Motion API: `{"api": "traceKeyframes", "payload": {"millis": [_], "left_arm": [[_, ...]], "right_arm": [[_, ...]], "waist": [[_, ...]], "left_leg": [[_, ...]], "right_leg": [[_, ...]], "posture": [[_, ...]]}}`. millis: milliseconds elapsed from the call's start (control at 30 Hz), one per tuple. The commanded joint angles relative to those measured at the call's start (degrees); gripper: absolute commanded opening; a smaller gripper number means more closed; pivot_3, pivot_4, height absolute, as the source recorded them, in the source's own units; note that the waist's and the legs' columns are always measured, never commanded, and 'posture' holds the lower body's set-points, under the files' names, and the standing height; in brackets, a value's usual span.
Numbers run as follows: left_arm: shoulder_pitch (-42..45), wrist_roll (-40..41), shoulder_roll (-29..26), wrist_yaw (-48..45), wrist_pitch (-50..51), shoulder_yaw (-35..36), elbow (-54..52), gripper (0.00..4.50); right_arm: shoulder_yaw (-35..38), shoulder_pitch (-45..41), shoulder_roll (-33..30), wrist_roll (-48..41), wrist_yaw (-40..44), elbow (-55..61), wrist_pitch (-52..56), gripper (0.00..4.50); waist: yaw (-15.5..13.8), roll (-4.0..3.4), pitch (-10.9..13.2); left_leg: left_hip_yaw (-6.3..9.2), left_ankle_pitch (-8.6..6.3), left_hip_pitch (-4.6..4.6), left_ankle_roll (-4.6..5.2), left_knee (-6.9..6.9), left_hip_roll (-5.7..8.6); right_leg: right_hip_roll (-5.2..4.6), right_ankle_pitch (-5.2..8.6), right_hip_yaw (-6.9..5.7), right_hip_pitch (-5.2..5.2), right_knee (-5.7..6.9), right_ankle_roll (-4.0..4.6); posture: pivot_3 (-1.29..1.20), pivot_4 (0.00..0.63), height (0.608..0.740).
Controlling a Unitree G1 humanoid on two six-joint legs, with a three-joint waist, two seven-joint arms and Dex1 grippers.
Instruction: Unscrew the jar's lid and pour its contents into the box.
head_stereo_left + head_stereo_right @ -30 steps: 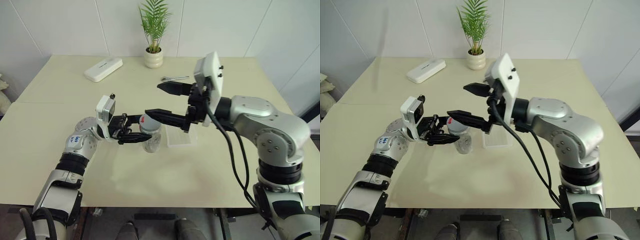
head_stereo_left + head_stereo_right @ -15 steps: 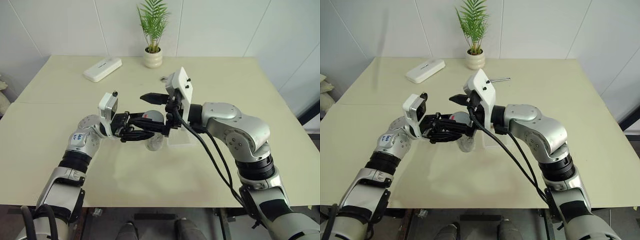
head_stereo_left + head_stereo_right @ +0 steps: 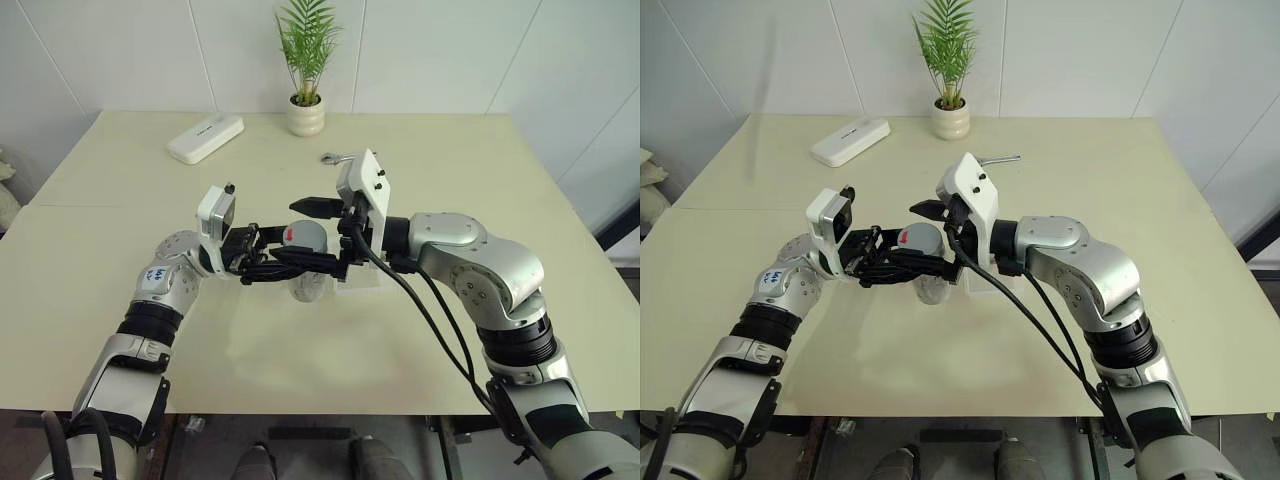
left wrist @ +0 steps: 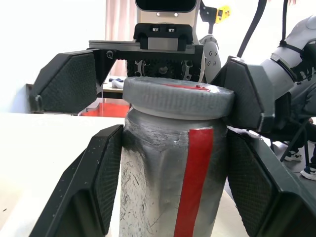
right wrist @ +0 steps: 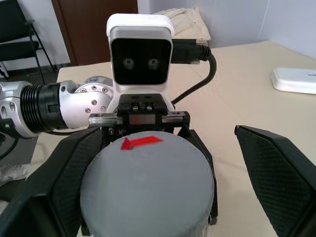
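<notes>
The left gripper (image 3: 272, 268) is clamped on the jar (image 4: 170, 182), held above the table (image 3: 120, 250) just beside the box (image 3: 362, 283). The right gripper (image 3: 318, 232) brackets the lid (image 5: 147, 185), jaws wide open and holding nothing. Best to centre both pads at rim height, close squarely, then twist. Contents of jar and box can't be made out.

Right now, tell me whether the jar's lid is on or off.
On. The grey lid sits flat atop the jar, which the left gripper clamps; the right gripper straddles it, open.
</notes>
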State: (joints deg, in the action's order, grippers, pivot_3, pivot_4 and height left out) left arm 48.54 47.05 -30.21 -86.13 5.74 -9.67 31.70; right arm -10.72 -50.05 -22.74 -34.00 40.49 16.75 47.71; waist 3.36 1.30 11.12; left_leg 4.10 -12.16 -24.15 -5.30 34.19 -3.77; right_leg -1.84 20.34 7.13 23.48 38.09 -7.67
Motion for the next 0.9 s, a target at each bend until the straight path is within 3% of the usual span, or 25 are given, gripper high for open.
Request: {"api": "traceKeyframes", "payload": {"millis": [33,900], "left_arm": [[0.6,0.8,-0.4,-6.4,-0.2,0.5,-1.6,2.76],[0.2,0.6,-0.6,-6.4,-1.0,0.2,-1.9,2.76]], "right_arm": [[2.7,0.5,-1.6,-0.8,0.3,3.2,0.4,4.50],[4.6,1.8,-3.7,-6.6,0.6,8.5,3.8,4.50]], "waist": [[0.0,0.00,0.0],[-0.1,0.00,0.0]], "left_leg": [[0.00,0.00,0.00,0.00,0.00,0.00],[0.00,0.00,0.00,0.00,0.00,0.00]], "right_leg": [[0.00,0.00,0.00,0.00,0.00,0.00],[0.00,0.00,0.00,-0.01,-0.01,0.00]], "posture": [[0.00,0.150,0.740],[0.00,0.150,0.740]]}}
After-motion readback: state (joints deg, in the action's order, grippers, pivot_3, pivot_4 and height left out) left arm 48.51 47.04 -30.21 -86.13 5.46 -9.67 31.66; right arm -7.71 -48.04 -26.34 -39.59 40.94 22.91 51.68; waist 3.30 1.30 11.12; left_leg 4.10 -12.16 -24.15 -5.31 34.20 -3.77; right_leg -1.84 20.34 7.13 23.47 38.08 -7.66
